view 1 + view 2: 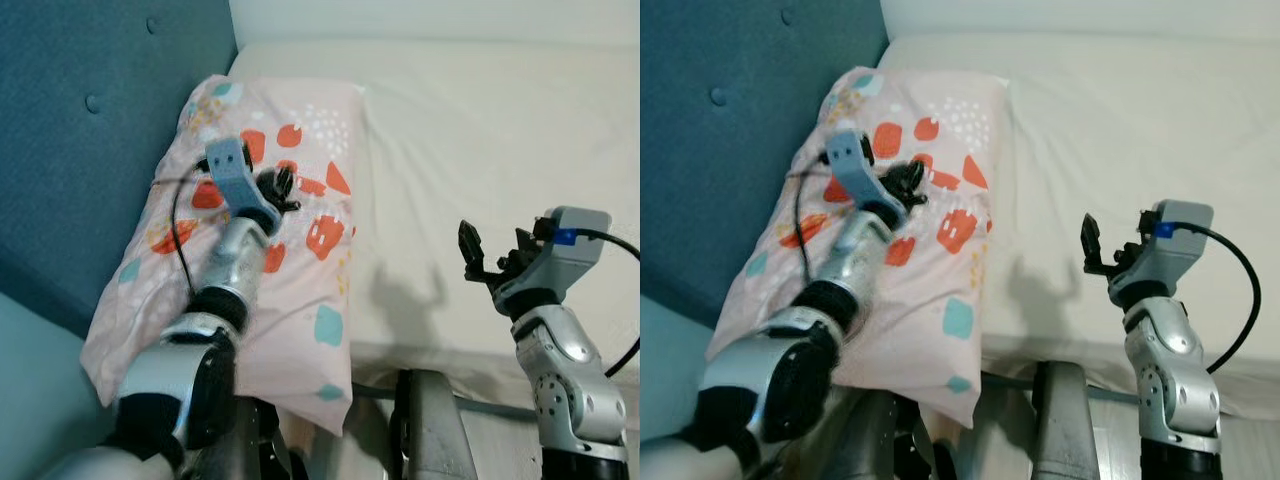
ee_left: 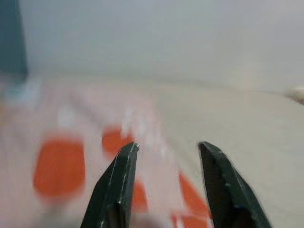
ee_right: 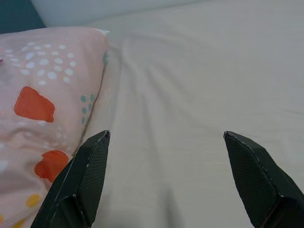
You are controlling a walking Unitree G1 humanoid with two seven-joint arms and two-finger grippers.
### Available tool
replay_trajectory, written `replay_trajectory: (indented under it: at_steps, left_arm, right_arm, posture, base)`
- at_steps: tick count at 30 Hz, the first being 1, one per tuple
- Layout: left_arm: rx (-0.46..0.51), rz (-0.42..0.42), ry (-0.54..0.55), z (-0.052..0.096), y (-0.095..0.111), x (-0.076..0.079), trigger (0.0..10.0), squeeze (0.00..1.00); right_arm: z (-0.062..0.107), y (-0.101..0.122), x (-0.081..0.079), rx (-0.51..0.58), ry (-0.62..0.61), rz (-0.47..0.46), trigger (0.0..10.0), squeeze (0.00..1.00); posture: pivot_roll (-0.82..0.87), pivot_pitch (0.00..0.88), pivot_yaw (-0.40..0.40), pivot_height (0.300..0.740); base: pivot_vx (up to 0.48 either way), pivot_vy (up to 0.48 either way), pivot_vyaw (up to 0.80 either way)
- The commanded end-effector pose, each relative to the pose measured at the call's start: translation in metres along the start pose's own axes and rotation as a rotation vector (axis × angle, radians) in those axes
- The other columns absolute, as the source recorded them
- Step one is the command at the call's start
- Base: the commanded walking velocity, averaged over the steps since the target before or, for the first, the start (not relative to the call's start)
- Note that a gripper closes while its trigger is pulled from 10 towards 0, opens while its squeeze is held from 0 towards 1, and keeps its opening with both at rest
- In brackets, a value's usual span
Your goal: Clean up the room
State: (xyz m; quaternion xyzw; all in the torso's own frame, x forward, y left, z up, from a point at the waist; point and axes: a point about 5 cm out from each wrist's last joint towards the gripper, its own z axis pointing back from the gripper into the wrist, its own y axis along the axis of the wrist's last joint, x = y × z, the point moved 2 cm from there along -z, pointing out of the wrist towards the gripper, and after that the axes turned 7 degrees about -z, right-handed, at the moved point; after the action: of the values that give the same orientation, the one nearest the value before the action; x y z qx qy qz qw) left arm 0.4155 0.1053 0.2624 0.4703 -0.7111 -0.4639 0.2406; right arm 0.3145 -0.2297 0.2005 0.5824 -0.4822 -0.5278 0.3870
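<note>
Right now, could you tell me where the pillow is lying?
The pink patterned pillow lies at the left side of the bed, against the blue headboard, with the left gripper over its middle.

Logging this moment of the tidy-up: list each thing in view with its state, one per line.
pillow: lying lengthwise along the blue headboard, on the bed.
bed sheet: cream, a few soft creases, nothing on the part in view.
left gripper: over the pillow, jaws open, holding nothing.
right gripper: above the sheet near the bed's front edge, jaws wide open, holding nothing.
</note>
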Motion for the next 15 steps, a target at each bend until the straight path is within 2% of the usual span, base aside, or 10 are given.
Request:
replay_trajectory:
  at_steps: [1, 3, 5, 8, 10, 11, 12, 13, 14, 15]
  left_arm:
    - [-0.033, -0.052, -0.131, 0.009, -0.006, 0.005, 10.0, 1.00]
    - [-0.037, -0.082, -0.197, 0.012, -0.004, 0.005, 10.0, 1.00]
    - [-0.068, -0.194, -0.483, 0.031, 0.005, 0.004, 10.0, 1.00]
    - [-0.145, -0.276, -0.732, 0.051, 0.009, 0.004, 10.0, 1.00]
    - [-0.145, -0.276, -0.732, 0.051, 0.009, 0.004, 10.0, 1.00]
    - [-0.226, -0.334, -0.893, 0.068, 0.009, 0.003, 10.0, 1.00]
    - [-0.226, -0.334, -0.893, 0.068, 0.009, 0.003, 10.0, 1.00]
    - [-0.322, -0.366, -1.047, 0.087, 0.010, 0.000, 10.0, 0.77]
    - [-0.411, -0.377, -1.179, 0.106, 0.010, -0.001, 10.0, 0.00]
    - [-0.411, -0.377, -1.179, 0.106, 0.010, -0.001, 10.0, 0.00]
  right_arm:
    - [0.001, -0.006, 0.002, -0.013, -0.005, 0.005, 10.0, 0.00]
    - [0.001, -0.006, 0.001, -0.013, -0.004, 0.005, 10.0, 0.00]
    - [-0.002, -0.006, 0.001, -0.011, -0.001, 0.004, 10.0, 0.00]
    - [-0.004, -0.006, 0.001, -0.011, 0.004, 0.004, 10.0, 0.00]
    - [-0.004, -0.006, 0.001, -0.011, 0.004, 0.004, 10.0, 0.00]
    - [-0.005, -0.006, 0.001, -0.011, 0.008, 0.004, 10.0, 0.00]
    - [-0.005, -0.006, 0.001, -0.011, 0.008, 0.004, 10.0, 0.00]
    - [-0.006, -0.006, 0.000, -0.011, 0.014, 0.005, 10.0, 0.00]
    - [-0.007, -0.005, 0.000, -0.010, 0.017, 0.005, 10.0, 0.00]
    - [-0.007, -0.005, 0.000, -0.010, 0.017, 0.005, 10.0, 0.00]
  posture:
    - [-0.12, 0.210, 0.124, 0.580]
    - [-0.12, 0.210, 0.124, 0.580]
    - [-0.10, 0.200, 0.124, 0.580]
    - [-0.09, 0.197, 0.121, 0.580]
    - [-0.09, 0.197, 0.121, 0.580]
    - [-0.09, 0.186, 0.123, 0.580]
    - [-0.09, 0.186, 0.123, 0.580]
    - [-0.08, 0.182, 0.125, 0.580]
    - [-0.08, 0.174, 0.126, 0.580]
    - [-0.08, 0.174, 0.126, 0.580]
  base:
    - [0.000, 0.000, 0.00]
    - [0.000, 0.000, 0.00]
    - [0.000, 0.000, 0.00]
    - [0.000, 0.000, 0.00]
    - [0.000, 0.000, 0.00]
    - [0.000, 0.000, 0.00]
    - [0.000, 0.000, 0.00]
    - [0.000, 0.000, 0.00]
    - [0.000, 0.000, 0.00]
    - [0.000, 0.000, 0.00]
